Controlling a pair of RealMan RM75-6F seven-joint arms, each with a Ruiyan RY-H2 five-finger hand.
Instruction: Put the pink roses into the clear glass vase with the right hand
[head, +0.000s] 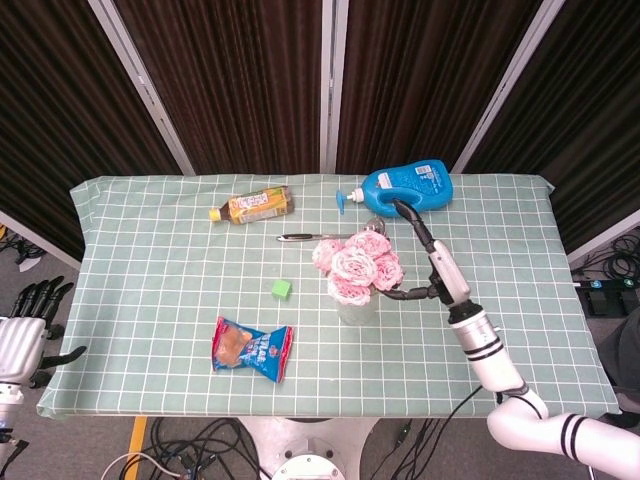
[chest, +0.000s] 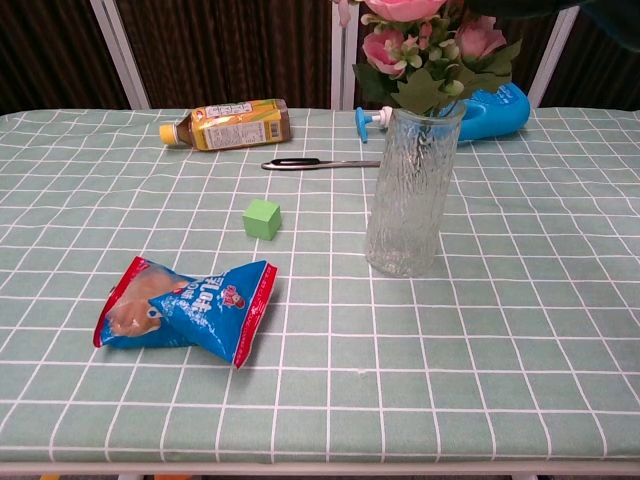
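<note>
The roses (chest: 420, 40) stood in the vase (chest: 410, 190), the right hand (head: 425, 262) spread open beside them, holding nothing, so the next move was probably lifting clear without tipping the vase.

The tops of the pink roses (chest: 425, 35) are cut off by the chest view's upper edge. The glass vase (head: 356, 308) is largely hidden under the blooms in the head view. The left hand (head: 22, 335) is cropped at the frame's left edge.
</note>
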